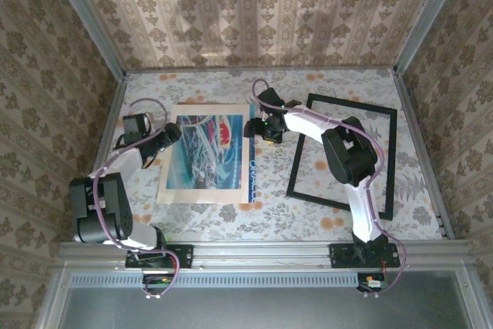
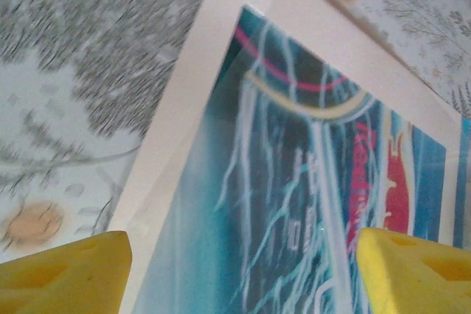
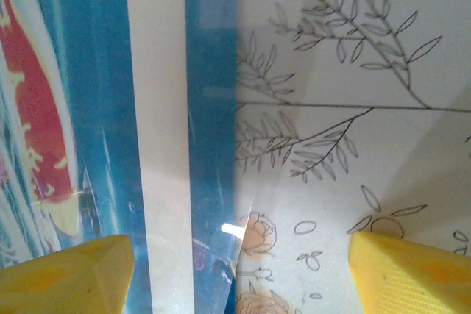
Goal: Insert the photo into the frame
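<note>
From above: floral table; black frame at 3 o'clock, partly crossed by right arm; photo at 9 o'clock, flat, face up, cream-bordered.
Left wrist: left claw spread wide, empty, straddling photo's 9 o'clock edge.
Right wrist: right claw spread, empty, straddling its 3 o'clock edge.

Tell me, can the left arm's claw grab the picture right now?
Not yet. The left claw is open but still too high above the photo's left edge, with a finger on each side of that edge, and nothing lies in between.
</note>
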